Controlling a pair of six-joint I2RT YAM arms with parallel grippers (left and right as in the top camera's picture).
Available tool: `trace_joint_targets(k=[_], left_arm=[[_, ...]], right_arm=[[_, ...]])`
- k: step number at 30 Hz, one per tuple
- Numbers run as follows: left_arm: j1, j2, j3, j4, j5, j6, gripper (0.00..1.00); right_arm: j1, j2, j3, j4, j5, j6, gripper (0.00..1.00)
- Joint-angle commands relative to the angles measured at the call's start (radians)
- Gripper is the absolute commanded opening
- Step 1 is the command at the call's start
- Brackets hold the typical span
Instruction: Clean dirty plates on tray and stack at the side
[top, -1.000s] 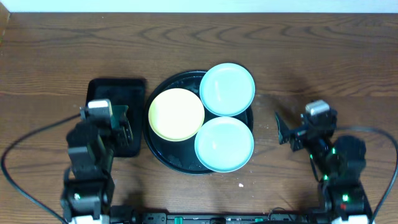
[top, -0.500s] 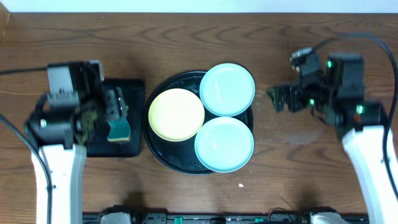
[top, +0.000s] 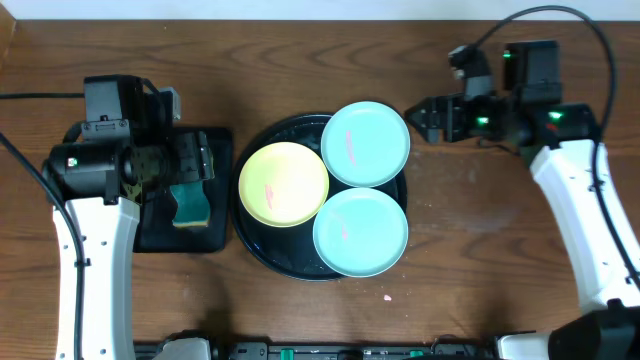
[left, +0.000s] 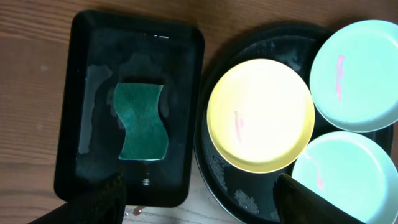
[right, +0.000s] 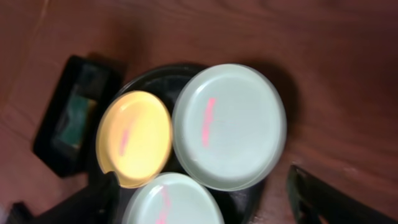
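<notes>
Left gripper (top: 190, 165) hung spread near the sponge (top: 190, 206); right gripper (top: 425, 118) was spread too, near the tray (top: 262, 250). Plates (top: 365, 144) looked light, stiff and slick, so the exposed rim seemed the place to pinch.

Glossy black tray (top: 262, 248); 1 yellow plate (top: 284, 184), 2 aqua plates (top: 365, 144) (top: 361, 231), all pink-streaked; green sponge (top: 190, 203).

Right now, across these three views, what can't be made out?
- Tray floor: mostly hidden under the yellow plate, upper aqua plate and lower aqua plate, every view.
- Sponge: partly covered by the left arm overhead; blurred in the right wrist view.
- Lower aqua plate: cut by the bottom edge, right wrist view.
- Pink marks: too small in the overhead view to identify.
</notes>
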Motion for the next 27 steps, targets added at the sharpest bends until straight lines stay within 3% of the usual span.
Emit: trace_joint_targets(k=[1,8,12,20,27], left_arm=[[0.000,0.001,0.026,-0.002,-0.029,0.002,0.76],[0.027,0.003,0.023,-0.018,-0.186,-0.137,0.76],[0.061,0.015,0.010,-0.027,-0.186,-0.141,0.76],[0.096,0.096,-0.021,-0.034,-0.185,-0.140,0.76],[0.097,0.178,-0.021,-0.033,-0.186,-0.140,0.75]], right_arm=[[0.108,0.047,0.022,0.008,0.073,0.183,0.77],[0.314,0.204,0.141,-0.096,0.249,0.352,0.63],[0.392,0.302,0.201,-0.154,0.303,0.411,0.57],[0.476,0.442,0.201,-0.121,0.354,0.459,0.27],[0.518,0.533,0.201,-0.059,0.364,0.462,0.17]])
